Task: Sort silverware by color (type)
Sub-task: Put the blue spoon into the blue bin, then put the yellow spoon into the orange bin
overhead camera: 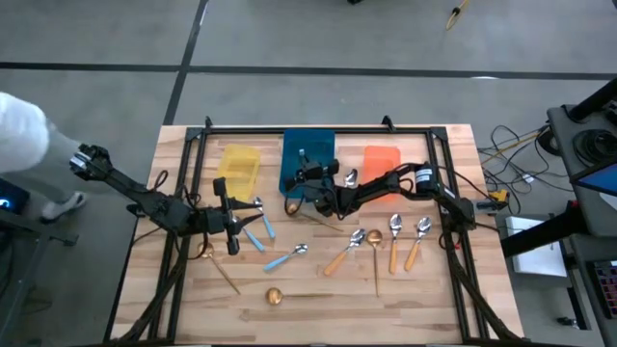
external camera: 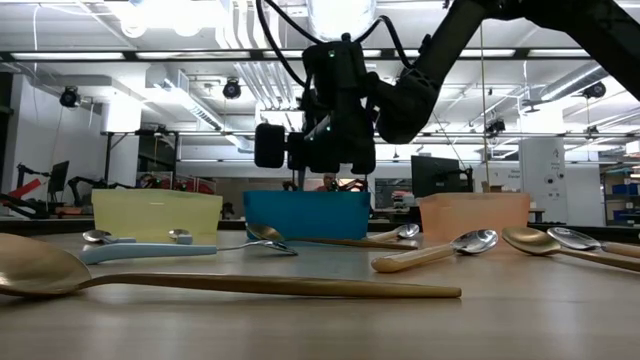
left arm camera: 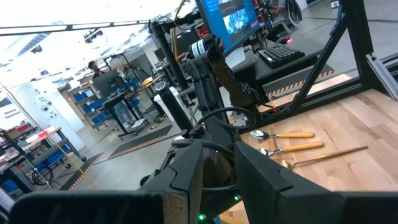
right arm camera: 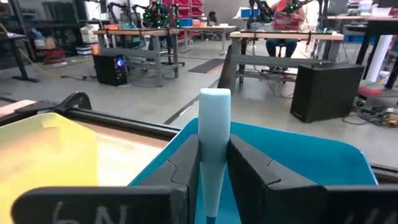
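Holding a light-blue spoon handle (right arm camera: pixel 213 134) between its fingers, the right end effector (overhead camera: pixel 310 179) hangs over the blue bin (overhead camera: pixel 307 154) at upper centre of the high view, the handle upright above the bin's open inside. The yellow bin (overhead camera: pixel 239 164) sits just left of it and the orange bin (overhead camera: pixel 381 157) just right, all three along the tabletop's (overhead camera: pixel 318 313) far edge. The left end effector (overhead camera: pixel 228 217) hovers at the left of the frame with its fingers narrowly apart and nothing between them. Two blue-handled spoons (overhead camera: pixel 260 224) lie just beside it, a third (overhead camera: pixel 286 257) nearer centre. Orange-handled spoons (overhead camera: pixel 403 241) lie right of centre, with gold spoons (overhead camera: pixel 308 295) toward the near edge. Bare wood stays open along the near edge and in the lower right corner.
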Controlling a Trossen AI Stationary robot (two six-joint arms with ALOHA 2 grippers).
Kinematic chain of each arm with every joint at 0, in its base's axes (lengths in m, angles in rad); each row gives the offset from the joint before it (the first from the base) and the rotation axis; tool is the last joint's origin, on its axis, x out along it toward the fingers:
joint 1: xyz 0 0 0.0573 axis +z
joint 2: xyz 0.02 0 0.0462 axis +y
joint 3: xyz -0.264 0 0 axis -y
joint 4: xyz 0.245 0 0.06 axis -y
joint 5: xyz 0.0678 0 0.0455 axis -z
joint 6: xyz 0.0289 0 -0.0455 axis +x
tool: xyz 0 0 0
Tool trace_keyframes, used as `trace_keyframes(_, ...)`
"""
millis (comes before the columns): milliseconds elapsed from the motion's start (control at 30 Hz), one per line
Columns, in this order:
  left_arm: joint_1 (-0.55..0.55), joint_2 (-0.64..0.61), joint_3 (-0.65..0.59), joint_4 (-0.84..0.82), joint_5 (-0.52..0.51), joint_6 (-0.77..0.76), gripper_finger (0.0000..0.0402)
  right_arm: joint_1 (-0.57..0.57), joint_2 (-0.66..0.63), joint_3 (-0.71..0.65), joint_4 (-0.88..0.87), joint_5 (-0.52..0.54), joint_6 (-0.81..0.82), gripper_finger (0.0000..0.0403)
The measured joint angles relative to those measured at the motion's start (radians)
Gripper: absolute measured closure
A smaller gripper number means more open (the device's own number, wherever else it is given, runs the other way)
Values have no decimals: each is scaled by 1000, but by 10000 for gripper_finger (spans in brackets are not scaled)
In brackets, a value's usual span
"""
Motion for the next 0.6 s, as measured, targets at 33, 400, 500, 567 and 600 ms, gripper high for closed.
trace_keyframes(33,0,0,0,2,0,-8,326,3,0,0,-1,1,12,337)
trace_keyframes(400,0,0,0,-9,0,-19,326,9,3,-2,-40,2,36,249)
trace_keyframes(500,0,0,0,-9,0,-19,326,12,3,-3,-39,4,35,231)
trace_keyframes(567,0,0,0,-9,-1,-19,326,12,-4,-3,-34,7,34,222)
trace_keyframes(600,0,0,0,-9,-1,-19,326,13,-6,-2,-32,8,34,219)
